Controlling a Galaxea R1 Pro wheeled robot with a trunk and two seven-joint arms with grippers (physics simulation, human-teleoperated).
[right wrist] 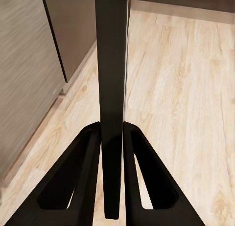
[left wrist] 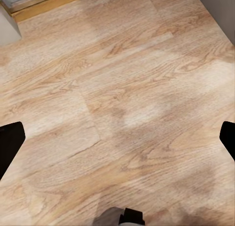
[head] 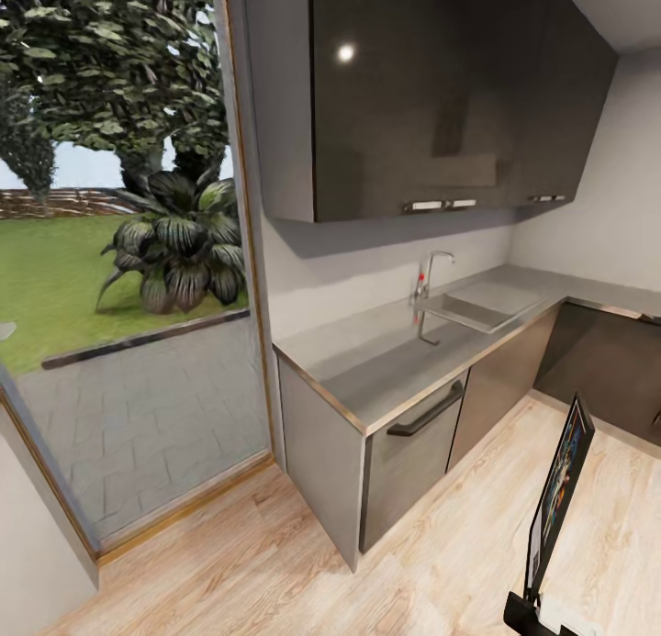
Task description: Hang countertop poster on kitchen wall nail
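Standing upright and edge-on, the poster (right wrist: pixel 111 89) is clamped between the closed fingers of the right end effector (right wrist: pixel 112 177).

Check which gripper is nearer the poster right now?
Right. The right gripper has its fingers clamped on the poster edge, holding it upright above the wood floor. The left gripper is open, facing bare floor away from the poster.

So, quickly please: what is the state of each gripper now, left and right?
Left gripper: open, holding nothing, over the wood floor.
Right gripper: closed on the poster, gripping its edge.
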